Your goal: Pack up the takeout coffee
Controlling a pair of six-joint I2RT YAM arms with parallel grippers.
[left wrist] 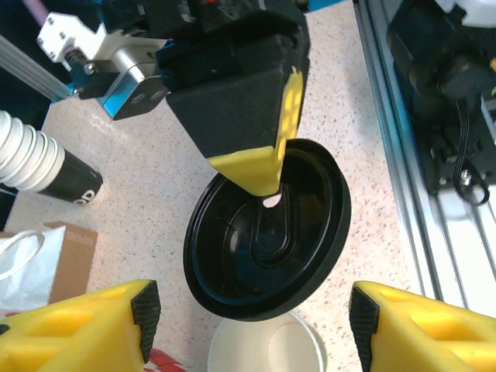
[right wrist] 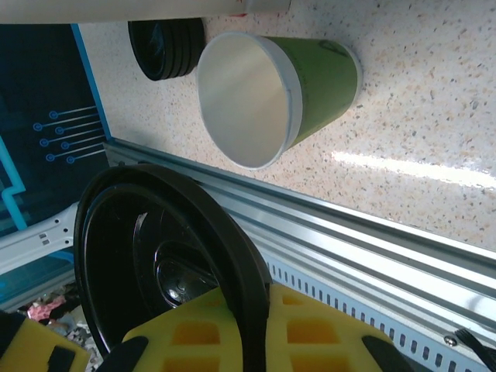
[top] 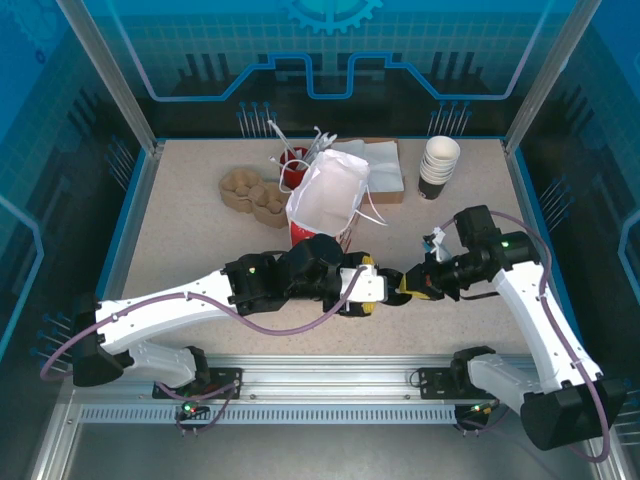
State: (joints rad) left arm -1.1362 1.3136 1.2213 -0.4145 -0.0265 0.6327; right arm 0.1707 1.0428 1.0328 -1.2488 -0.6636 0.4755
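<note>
While my right gripper [right wrist: 257,333] is clamped on the rim of the black lid [left wrist: 232,256], above the table, my left gripper [left wrist: 252,310] faces it with fingers wide apart and nothing between them. The takeout coffee cup [right wrist: 318,77] is green and lidless and sits on the table [right wrist: 434,93] just beside both grippers, with a stack of black lids [right wrist: 165,46] next to it; I can't tell if it's upright. Farther back are the red-and-white paper bag [top: 325,195] mid-table and the stack of lidless cups [top: 438,165] at far right.

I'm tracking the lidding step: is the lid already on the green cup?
No, the cup is uncovered, its white lining showing, while the right claw grips the black lid.
</note>
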